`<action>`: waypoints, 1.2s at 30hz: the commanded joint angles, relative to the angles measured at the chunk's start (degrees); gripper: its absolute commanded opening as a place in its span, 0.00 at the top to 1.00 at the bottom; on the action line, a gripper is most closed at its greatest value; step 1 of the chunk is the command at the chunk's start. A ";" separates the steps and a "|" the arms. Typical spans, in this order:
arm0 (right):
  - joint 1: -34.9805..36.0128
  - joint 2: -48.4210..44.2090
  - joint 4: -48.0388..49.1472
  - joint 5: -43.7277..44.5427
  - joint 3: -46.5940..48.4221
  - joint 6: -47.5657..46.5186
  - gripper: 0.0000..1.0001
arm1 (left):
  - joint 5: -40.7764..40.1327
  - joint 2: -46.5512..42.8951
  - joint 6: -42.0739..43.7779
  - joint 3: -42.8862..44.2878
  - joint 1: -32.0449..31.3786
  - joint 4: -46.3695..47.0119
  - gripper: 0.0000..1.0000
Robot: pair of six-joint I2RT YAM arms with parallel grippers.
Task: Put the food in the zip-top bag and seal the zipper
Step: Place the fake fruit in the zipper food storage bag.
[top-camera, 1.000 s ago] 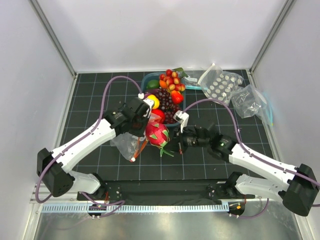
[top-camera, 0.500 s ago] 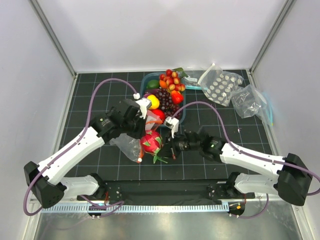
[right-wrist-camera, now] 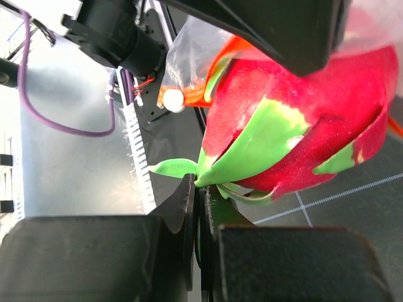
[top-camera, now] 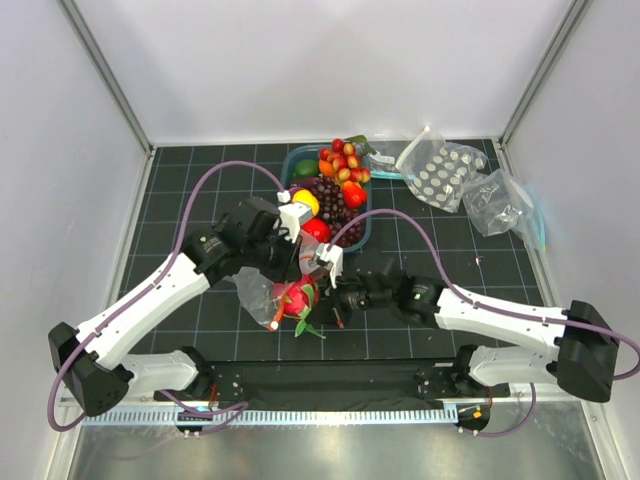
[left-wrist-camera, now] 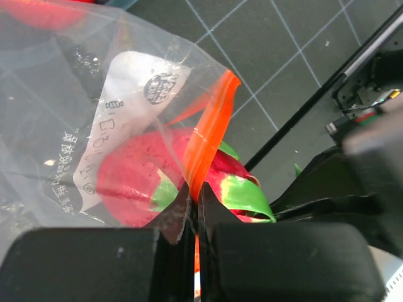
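Currently, the left gripper [left-wrist-camera: 194,196] is pinching the zip-top bag [left-wrist-camera: 75,94] at its orange-red zipper [left-wrist-camera: 211,123], with the jaws pressed together on the film. The right gripper [right-wrist-camera: 199,192] is clamping a green leaf [right-wrist-camera: 252,148] of the pink dragon fruit [right-wrist-camera: 302,119], which is lying at the bag's mouth, partly behind the clear film. Other food [top-camera: 335,185] is sitting in the bin [top-camera: 287,165].

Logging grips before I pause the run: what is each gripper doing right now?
Left gripper: closed on the zip-top bag at its orange zipper.
Right gripper: closed on a green leaf of the pink dragon fruit.
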 commanded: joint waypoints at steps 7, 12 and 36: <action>0.44 -9.82 2.39 4.50 0.96 -5.51 0.99 | 6.38 -0.63 1.55 0.33 0.35 1.43 1.00; 0.44 -12.11 1.68 12.31 -0.44 -3.58 0.99 | 9.88 -1.25 1.73 0.15 0.53 1.87 1.00; -1.85 -15.18 17.23 7.60 -8.26 2.58 0.99 | 23.69 -1.52 0.32 -0.82 3.78 4.94 1.00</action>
